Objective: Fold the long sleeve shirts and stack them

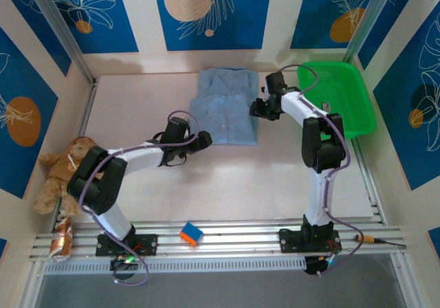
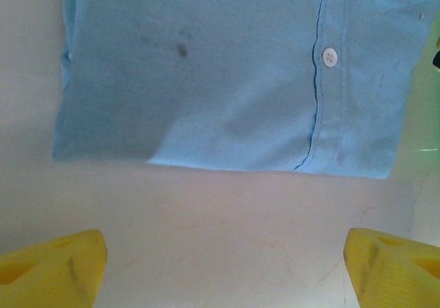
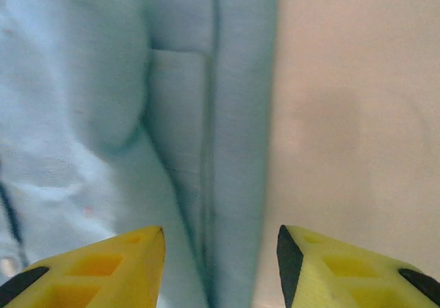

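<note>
Finds the light blue shirt [image 1: 227,112] folded flat at the far middle of the bench [image 1: 240,184], just left of the green basket [image 1: 344,65], with the left pincer [image 2: 220,267] spread wide and empty over bare bench just short of the near hem, and the right pincer [image 3: 220,267] half parted, gripping nothing, astride the right folded edge. Probably risks undoing the fold: closing low here could catch the top layer alone and peel it back on lifting. Could also ruck the hem by nudging forward from the left.
</note>
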